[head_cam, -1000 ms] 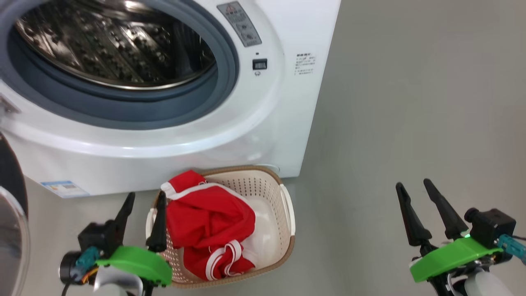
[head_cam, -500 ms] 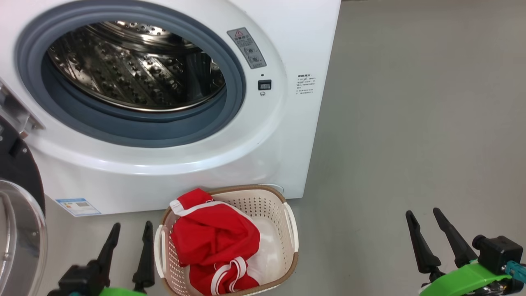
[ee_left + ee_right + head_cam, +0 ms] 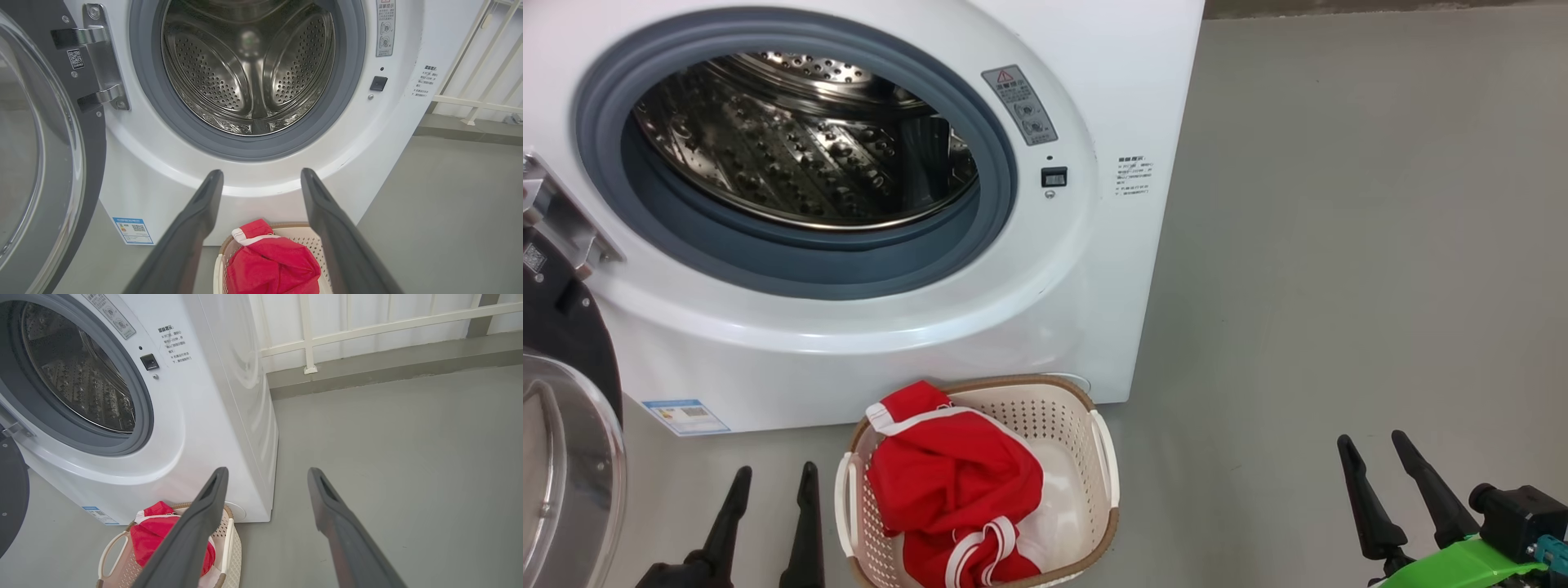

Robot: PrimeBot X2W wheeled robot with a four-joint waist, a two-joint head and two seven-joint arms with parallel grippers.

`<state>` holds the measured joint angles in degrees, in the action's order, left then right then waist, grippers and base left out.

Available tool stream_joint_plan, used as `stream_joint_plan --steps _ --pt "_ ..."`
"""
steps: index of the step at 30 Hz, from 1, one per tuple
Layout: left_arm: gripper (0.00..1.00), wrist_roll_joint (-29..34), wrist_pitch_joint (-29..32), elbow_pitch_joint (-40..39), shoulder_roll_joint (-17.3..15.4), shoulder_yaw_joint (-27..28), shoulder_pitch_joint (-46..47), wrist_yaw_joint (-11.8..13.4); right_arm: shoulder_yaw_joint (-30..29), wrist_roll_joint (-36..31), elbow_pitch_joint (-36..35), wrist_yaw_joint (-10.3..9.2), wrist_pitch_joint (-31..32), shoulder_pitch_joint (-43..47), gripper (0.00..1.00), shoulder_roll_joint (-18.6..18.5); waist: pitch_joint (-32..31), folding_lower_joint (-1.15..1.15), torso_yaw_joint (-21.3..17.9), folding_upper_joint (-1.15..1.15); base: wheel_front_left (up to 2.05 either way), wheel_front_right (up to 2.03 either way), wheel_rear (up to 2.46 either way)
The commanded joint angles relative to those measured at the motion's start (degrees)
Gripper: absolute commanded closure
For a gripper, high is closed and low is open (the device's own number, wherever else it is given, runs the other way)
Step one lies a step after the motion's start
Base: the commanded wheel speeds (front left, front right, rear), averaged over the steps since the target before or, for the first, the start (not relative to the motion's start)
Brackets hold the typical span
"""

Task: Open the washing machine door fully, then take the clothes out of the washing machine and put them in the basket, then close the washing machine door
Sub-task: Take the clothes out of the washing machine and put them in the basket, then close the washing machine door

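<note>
The white washing machine [image 3: 980, 327] [image 3: 384, 134] [image 3: 212, 416] stands with its door [image 3: 564, 457] [image 3: 36, 155] swung wide open on the left; no fabric shows in its steel drum [image 3: 800, 147] [image 3: 249, 69]. On the floor in front of it, the cream basket [image 3: 1098, 457] [image 3: 308, 241] [image 3: 112, 549] holds the red clothes [image 3: 956, 490] [image 3: 273, 265] [image 3: 153, 535]. My left gripper [image 3: 774, 474] [image 3: 261, 175] is open and holds nothing, just left of the basket. My right gripper [image 3: 1372, 445] [image 3: 267, 473] is open and holds nothing, over bare floor well to the right.
Grey floor [image 3: 1339, 245] stretches to the right of the machine. A white railing [image 3: 367, 326] and a low kerb run along the back. The open door's hinge [image 3: 98, 61] sits at the machine's left edge.
The head camera has tilted up, so the machine and basket sit lower in view. Both grippers have dropped toward the bottom edge; the left one has drawn back away from the basket. Both stay open.
</note>
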<state>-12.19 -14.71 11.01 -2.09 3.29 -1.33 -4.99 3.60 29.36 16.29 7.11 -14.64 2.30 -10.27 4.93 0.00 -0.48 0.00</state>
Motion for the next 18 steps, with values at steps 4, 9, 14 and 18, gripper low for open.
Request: stream_joint_plan --steps 4,9,14,18 --pt "0.00 -0.6 -0.3 -2.1 -0.8 1.1 0.2 0.8 0.9 0.9 -1.4 0.37 -0.4 -0.3 0.00 -1.2 -0.1 0.00 0.0 0.00 0.00 0.00 0.00" --pt "0.00 -0.6 -0.3 -2.2 -0.8 0.9 0.2 0.9 0.8 0.9 -1.5 0.37 -0.4 -0.3 0.00 -1.2 0.1 0.00 0.1 0.00 0.00 0.00 0.00" --pt "0.00 -0.4 -0.3 -2.1 -0.8 0.9 0.3 0.9 0.9 0.9 -1.5 0.37 -0.4 -0.4 0.00 -1.3 0.2 0.00 0.2 0.00 0.00 0.00 0.00" --pt "0.00 -0.3 -0.3 -1.9 -0.8 0.8 0.4 0.9 1.0 0.9 -1.4 0.37 -0.4 -0.4 0.00 -1.3 0.2 0.00 0.2 0.00 0.00 0.00 0.00"
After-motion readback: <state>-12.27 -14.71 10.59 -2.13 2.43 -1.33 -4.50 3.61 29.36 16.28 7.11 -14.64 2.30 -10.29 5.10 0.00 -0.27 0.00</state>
